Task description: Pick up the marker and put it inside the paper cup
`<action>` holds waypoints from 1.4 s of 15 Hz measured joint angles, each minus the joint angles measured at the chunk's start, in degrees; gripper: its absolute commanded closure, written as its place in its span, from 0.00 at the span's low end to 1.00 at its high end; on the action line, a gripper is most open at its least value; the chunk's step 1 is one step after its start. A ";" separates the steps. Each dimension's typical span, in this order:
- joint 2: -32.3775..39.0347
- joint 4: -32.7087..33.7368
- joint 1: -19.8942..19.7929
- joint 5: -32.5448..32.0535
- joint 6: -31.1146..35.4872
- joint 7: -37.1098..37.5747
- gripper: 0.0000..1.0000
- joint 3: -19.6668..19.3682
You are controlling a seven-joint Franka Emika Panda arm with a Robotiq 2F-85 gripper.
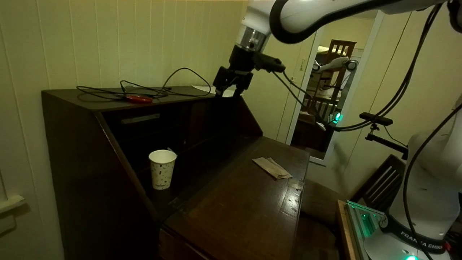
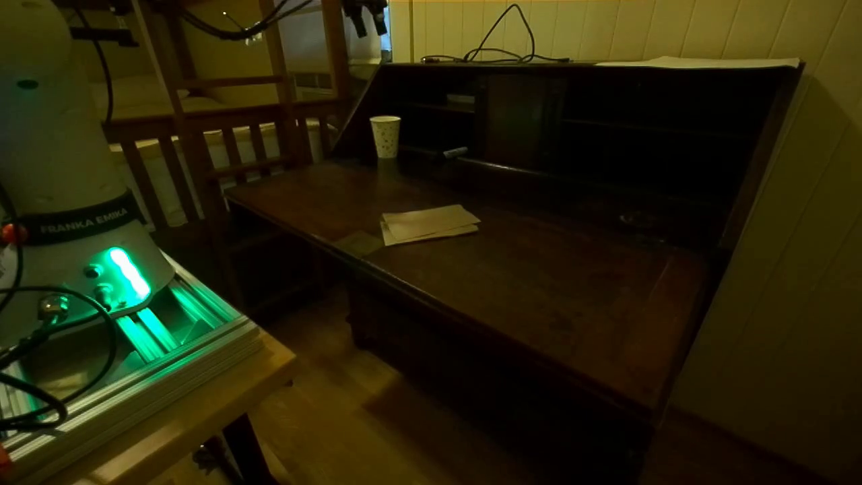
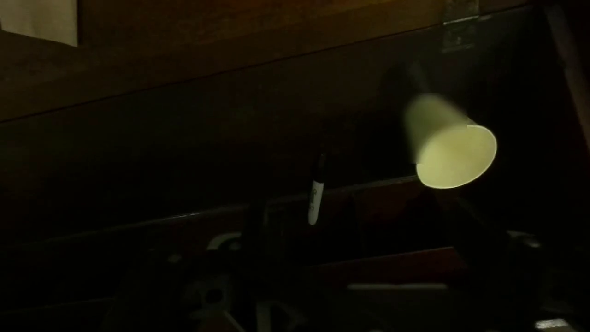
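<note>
Gripper point(image 1: 228, 92) upper ctr in an ext. view, jaws apart; cup point(image 1: 162, 174) upright, L of ctr there; marker point(image 3: 316, 198) nr ctr of wrist view, L of cup

The paper cup point(image 2: 386, 139) stands upright at the far left of the desk point(image 2: 559, 289), the marker point(image 2: 454, 153) near its right. Pale papers point(image 2: 431, 223) lie nearer; high left hangs the gripper point(image 2: 371, 31), jaws apart.
</note>
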 measured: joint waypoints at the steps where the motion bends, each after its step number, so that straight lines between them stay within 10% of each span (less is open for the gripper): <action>1: 2.03 0.06 -0.09 0.00 2.59 0.17 0.00 -0.38; 11: 22.56 8.82 2.91 -4.32 10.41 2.94 0.00 -4.83; 21: 27.26 10.85 6.22 -4.95 15.86 9.31 0.00 -9.38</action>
